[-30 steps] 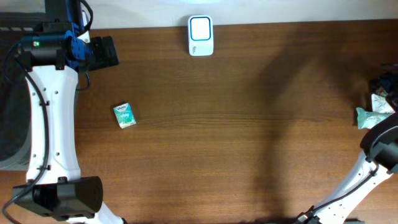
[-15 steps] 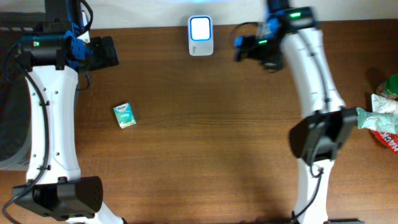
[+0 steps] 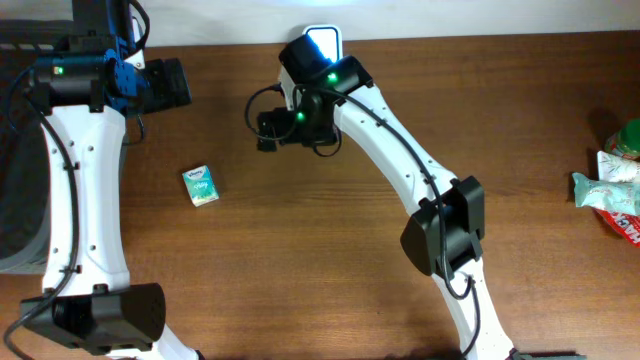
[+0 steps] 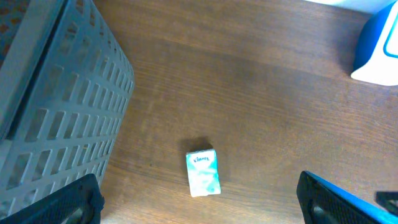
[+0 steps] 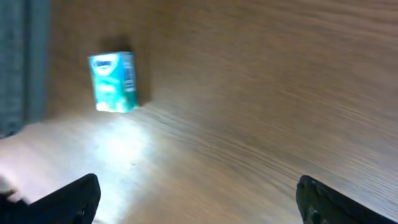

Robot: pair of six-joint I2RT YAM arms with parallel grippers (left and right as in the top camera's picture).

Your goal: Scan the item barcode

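Small teal-and-white tissue pack lies flat; left end effector and right end effector stand spread, empty.

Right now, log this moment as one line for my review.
tissue pack: flat on table, untouched | scanner: far edge | left pincer: open, empty | right pincer: open, empty, near scanner

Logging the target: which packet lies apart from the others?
The teal tissue pack on the left, lying alone; the other packets bunch at the right edge.
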